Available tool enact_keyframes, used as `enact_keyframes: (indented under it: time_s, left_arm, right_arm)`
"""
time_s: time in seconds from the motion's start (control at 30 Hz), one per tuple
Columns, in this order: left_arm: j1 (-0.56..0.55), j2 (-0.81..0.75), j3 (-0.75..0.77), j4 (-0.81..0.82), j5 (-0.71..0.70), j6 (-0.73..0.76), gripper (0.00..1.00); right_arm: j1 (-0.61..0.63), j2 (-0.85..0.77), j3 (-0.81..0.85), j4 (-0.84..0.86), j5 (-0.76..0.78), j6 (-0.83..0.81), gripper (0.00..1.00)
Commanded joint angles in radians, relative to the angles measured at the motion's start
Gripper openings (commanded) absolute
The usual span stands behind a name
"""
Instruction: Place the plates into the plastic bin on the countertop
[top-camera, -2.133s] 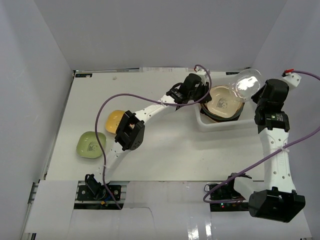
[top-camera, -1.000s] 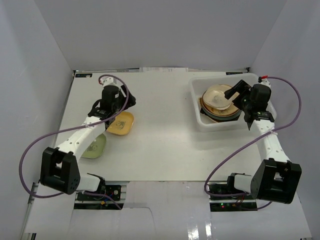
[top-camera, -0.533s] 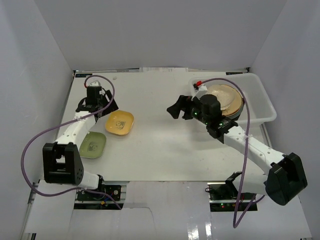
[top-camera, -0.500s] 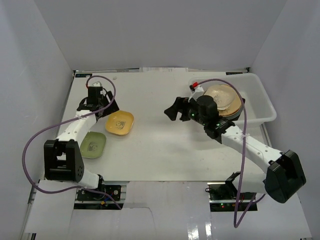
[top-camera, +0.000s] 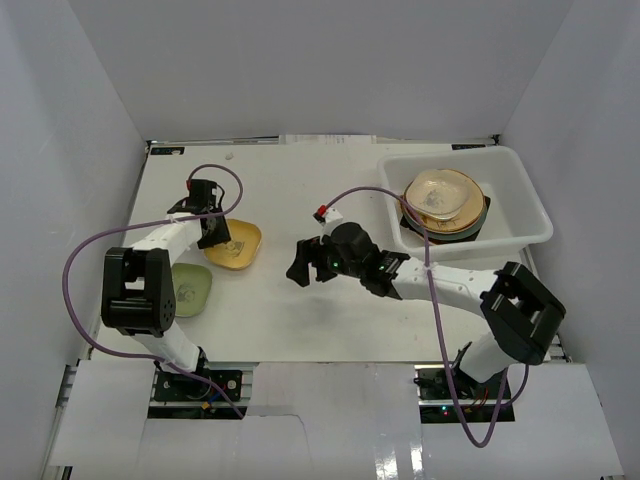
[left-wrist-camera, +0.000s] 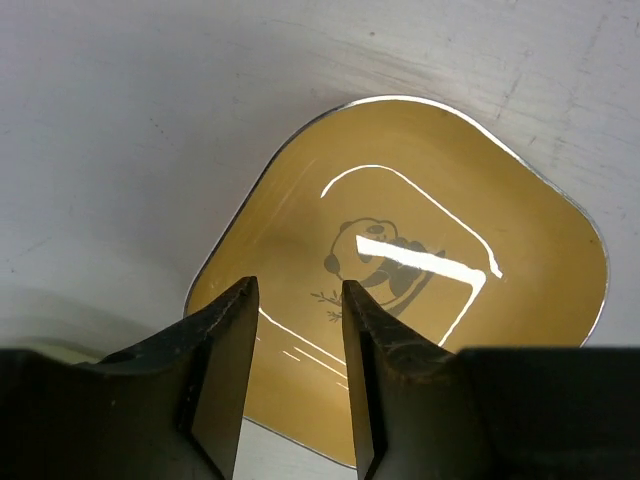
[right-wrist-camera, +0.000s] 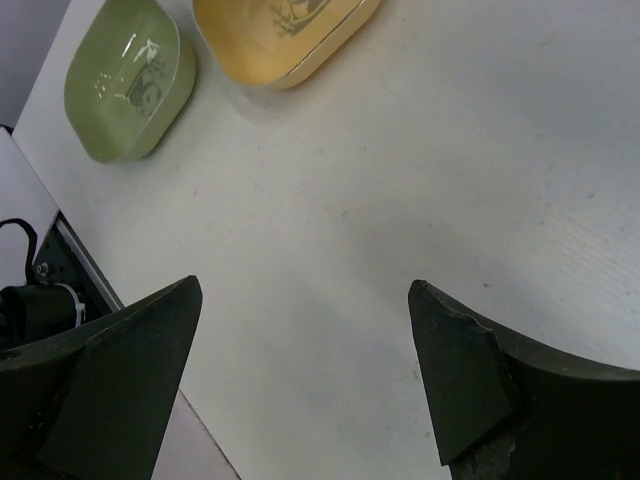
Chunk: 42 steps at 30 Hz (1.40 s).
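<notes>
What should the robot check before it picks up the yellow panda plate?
1. Left gripper above the yellow plate: ok.
2. Left fingers apart, holding nothing: ok.
3. Fingers placed either side of the plate's rim: cannot tell.
4. Green plate apart from the yellow one, so it should not get dragged: ok.
5. Right gripper open, empty, over bare countertop, out of the way: ok.
6. Room in the plastic bin on top of the stack of plates: ok.
</notes>
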Motion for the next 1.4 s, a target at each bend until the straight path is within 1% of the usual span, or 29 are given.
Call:
enact_keyframes:
  time_s: [0.0,0.03,0.13,0.17,0.23,0.3,0.33,0.37,0.4,0.47,0.5,0.63,0.77,0.8,0.83,0.87,0.9,0.93,0.97,1.0,1.03,1.07,1.17,1.2,1.23,1.3,1.33,1.37]
  left_arm:
    - [0.000,-0.036,0.010,0.007,-0.045,0.009,0.48]
    - [0.000,-0.050,0.006,0.007,-0.048,0.007,0.48]
    - [0.000,-0.142,-0.035,0.055,-0.002,0.001,0.57]
    - [0.000,-0.171,-0.044,0.069,0.010,-0.003,0.61]
    - [0.000,-0.260,-0.072,0.118,0.036,-0.002,0.65]
    - [0.000,-0.326,-0.089,0.150,0.009,0.004,0.70]
    - [0.000,-0.331,-0.098,0.150,-0.062,0.009,0.73]
    - [0.000,-0.329,-0.098,0.144,-0.095,0.015,0.75]
    - [0.000,-0.294,-0.092,0.118,-0.117,0.026,0.78]
    - [0.000,-0.244,-0.066,0.092,-0.114,0.029,0.79]
    - [0.000,-0.190,-0.058,0.075,-0.109,0.036,0.79]
    - [0.002,-0.084,-0.032,0.050,-0.124,0.046,0.80]
    - [0.014,-0.024,-0.018,0.047,-0.135,0.047,0.79]
    - [0.016,-0.018,-0.014,0.044,-0.132,0.047,0.77]
    - [0.017,-0.013,-0.012,0.046,-0.131,0.047,0.73]
    - [0.017,-0.013,-0.012,0.047,-0.123,0.046,0.62]
    - [0.017,-0.016,-0.012,0.049,-0.118,0.044,0.54]
    - [0.017,-0.021,-0.012,0.047,-0.114,0.043,0.41]
    - [0.017,-0.030,-0.013,0.047,-0.108,0.032,0.15]
    - [0.017,-0.064,-0.015,0.050,-0.100,0.026,0.06]
    - [0.017,-0.088,-0.024,0.056,-0.083,0.021,0.00]
    - [0.017,-0.116,-0.032,0.075,-0.074,0.015,0.00]
    - [0.017,-0.293,-0.072,0.137,-0.039,-0.026,0.00]
    - [0.017,-0.294,-0.081,0.153,-0.034,-0.040,0.00]
    - [0.019,-0.367,-0.098,0.171,-0.031,-0.052,0.00]
    - [0.022,-0.444,-0.115,0.239,-0.003,-0.075,0.00]
    - [0.023,-0.522,-0.128,0.266,0.009,-0.088,0.00]
    - [0.028,-0.559,-0.154,0.289,0.021,-0.098,0.00]
  right_arm:
    - [0.054,0.047,0.062,0.063,0.004,0.004,0.90]
    - [0.063,0.069,0.081,0.062,0.002,0.006,0.90]
    - [0.094,0.092,0.108,0.058,0.010,0.001,0.90]
    - [0.100,0.097,0.116,0.057,0.012,-0.007,0.90]
    - [0.106,0.107,0.130,0.043,0.019,-0.011,0.89]
    - [0.114,0.112,0.145,0.037,0.022,-0.016,0.89]
    - [0.116,0.117,0.148,0.034,0.022,-0.016,0.89]
    - [0.122,0.120,0.154,0.034,0.022,-0.014,0.89]
    - [0.125,0.123,0.156,0.034,0.024,-0.014,0.89]
    - [0.131,0.127,0.164,0.032,0.022,-0.014,0.89]
    - [0.134,0.129,0.167,0.031,0.024,-0.014,0.89]
    - [0.145,0.118,0.168,0.031,0.022,-0.019,0.89]
    - [0.148,0.104,0.151,0.034,0.022,-0.025,0.89]
    - [0.151,0.100,0.148,0.035,0.022,-0.025,0.89]
    - [0.151,0.098,0.141,0.039,0.024,-0.027,0.89]
    - [0.149,0.101,0.139,0.042,0.022,-0.027,0.89]
    - [0.149,0.106,0.139,0.043,0.022,-0.028,0.89]
    - [0.149,0.110,0.142,0.042,0.024,-0.028,0.89]
    - [0.152,0.118,0.148,0.043,0.022,-0.030,0.89]
    - [0.152,0.139,0.154,0.045,0.022,-0.031,0.89]
    - [0.154,0.153,0.171,0.045,0.021,-0.033,0.87]
    - [0.155,0.170,0.183,0.043,0.016,-0.034,0.86]
    - [0.160,0.256,0.237,0.049,-0.014,-0.027,0.87]
    - [0.160,0.274,0.252,0.049,-0.015,-0.020,0.86]
    - [0.162,0.294,0.272,0.051,-0.022,-0.017,0.87]
    - [0.165,0.365,0.347,0.045,-0.021,-0.007,0.88]
    - [0.166,0.388,0.373,0.037,-0.018,-0.001,0.89]
    - [0.172,0.415,0.401,0.034,-0.019,0.009,0.90]
